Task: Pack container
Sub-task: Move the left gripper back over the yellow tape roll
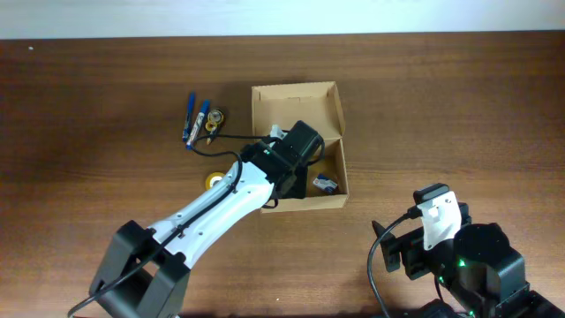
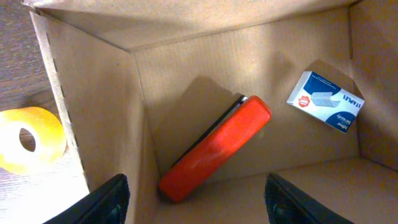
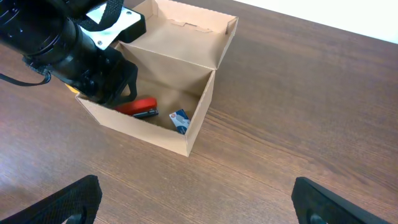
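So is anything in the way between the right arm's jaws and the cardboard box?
Nothing visible. Only bare table lies between the open jaws of the right arm and the cardboard box; the left arm reaches over it from another side.

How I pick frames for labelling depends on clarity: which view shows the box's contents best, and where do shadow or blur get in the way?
Left wrist view is best: the red stapler and staple box are sharp, with a soft shadow on the container wall. Overhead, the left arm covers most of the inside. Right wrist view shows both, small, the stapler partly hidden.
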Motion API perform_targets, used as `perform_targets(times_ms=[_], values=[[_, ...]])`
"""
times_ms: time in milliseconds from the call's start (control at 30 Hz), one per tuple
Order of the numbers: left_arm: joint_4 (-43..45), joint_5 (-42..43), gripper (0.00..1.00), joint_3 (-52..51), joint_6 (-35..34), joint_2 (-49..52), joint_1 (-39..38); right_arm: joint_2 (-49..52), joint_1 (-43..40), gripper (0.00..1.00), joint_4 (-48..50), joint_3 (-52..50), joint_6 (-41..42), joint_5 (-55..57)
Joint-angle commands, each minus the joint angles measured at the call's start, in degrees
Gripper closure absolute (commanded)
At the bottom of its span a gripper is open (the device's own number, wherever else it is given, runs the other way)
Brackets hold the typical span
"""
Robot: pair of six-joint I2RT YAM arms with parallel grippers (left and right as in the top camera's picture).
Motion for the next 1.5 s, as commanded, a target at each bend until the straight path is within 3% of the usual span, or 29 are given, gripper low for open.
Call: perform_targets(times_ms=[0,367,467,667,833,1100,1200,1467], values=[[0.0,-1.8,0.31,-0.5,1.9,-0.6,0.4,-0.4,0.5,0.01,0.2,0.1,0.2,0.3],[-0.1,-2.3,0.31,2.9,1.9,-6.5,0.4,-0.4,0.5,0.01,0.2,0.1,0.2,0.3],[-1.1,-6.3,0.25,3.0,1.9,-12.1,0.4,-0.4,0.5,0.01,0.2,0.1,0.2,0.3],[-10.9,-15.7,0.25,2.9,-0.1,-18.1,0.8,-0.4,0.5,0.01,0.2,0.1,0.2,0.3],[-13.9,-15.5,0.25,0.5,0.0,-18.2,2.8,-0.4,0.5,0.01,0.2,0.1,0.2,0.3],[-13.9,-13.3,0.08,-3.0,0.0,-18.4,6.9,-0.4,0.5,0.01,0.2,0.1,0.2,0.3],[-13.6,-12.1,0.07,-4.0,0.5,-18.4,9.0,-0.4,0.5,0.01,0.2,0.1,0.2,0.3],[-7.3,-3.4,0.06,-7.9,9.2,-19.0,15.0,-0.4,0.5,0.01,0.2,0.1,0.2,0.3]])
